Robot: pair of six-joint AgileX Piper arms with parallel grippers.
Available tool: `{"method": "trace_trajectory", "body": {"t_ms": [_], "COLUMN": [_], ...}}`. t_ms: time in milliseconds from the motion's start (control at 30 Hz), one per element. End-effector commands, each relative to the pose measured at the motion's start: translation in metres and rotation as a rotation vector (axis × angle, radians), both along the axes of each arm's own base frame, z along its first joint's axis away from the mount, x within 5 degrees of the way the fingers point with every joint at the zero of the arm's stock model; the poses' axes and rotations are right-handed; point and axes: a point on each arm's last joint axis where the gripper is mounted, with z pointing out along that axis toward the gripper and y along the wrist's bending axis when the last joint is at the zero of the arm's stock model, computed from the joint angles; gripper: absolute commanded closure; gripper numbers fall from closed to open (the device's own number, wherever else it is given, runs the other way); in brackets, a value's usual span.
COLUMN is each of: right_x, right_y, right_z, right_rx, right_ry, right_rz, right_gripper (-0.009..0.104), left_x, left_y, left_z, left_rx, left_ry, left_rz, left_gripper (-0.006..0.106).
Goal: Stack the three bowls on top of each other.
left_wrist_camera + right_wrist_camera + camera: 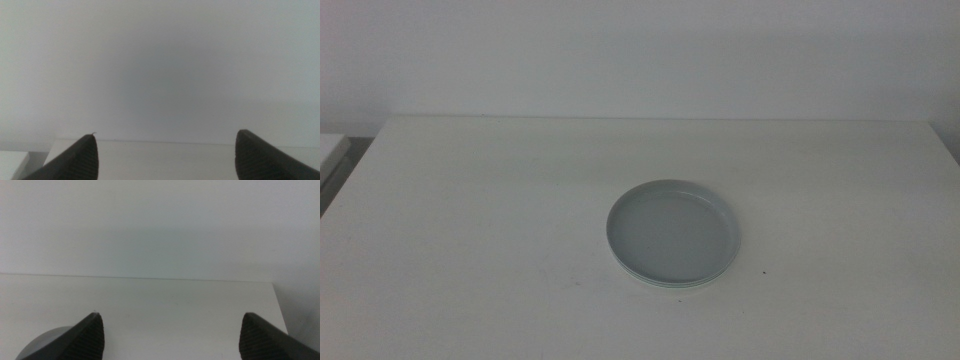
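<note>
since the rims are nested one inside another, the three bowls [674, 233] are seen as a single low stack near the middle of the white table [470, 230], so the stacking is judged complete. smooth, shallow, round shapes with a mint green top are shown. the left gripper [165, 155] and right gripper [170, 335] are held spread and empty, kept clear of the stack.
</note>
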Motion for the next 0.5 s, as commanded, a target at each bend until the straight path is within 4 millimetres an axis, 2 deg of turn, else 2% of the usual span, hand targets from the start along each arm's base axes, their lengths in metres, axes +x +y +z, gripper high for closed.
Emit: {"method": "trace_trajectory", "body": {"t_ms": [0, 133, 233, 300, 467], "right_x": [0.0, 0.002, -0.002, -0.012, -0.043], "right_y": [-0.001, -0.003, -0.008, -0.013, -0.017], "right_z": [0.0, -0.009, -0.03, -0.05, -0.114], "right_rx": [-0.013, -0.027, -0.017, -0.014, -0.031], "right_ry": [-0.008, -0.01, -0.085, -0.151, -0.248], "right_rz": [-0.009, -0.023, -0.073, -0.128, -0.206], "right_gripper": [0.002, 0.002, 0.002, 0.002, 0.002], "left_x": [-0.001, 0.0, -0.001, -0.003, -0.009], "left_y": [0.001, 0.0, 0.001, 0.001, 0.001], "left_z": [0.001, -0.001, -0.009, -0.023, -0.078], "left_rx": [-0.006, -0.006, -0.011, -0.013, -0.005], "left_ry": [-0.014, -0.015, -0.053, -0.073, -0.021], "left_rz": [0.006, 0.006, 0.004, 0.002, 0.001], "left_gripper": [0.007, 0.007, 0.007, 0.007, 0.007]}}
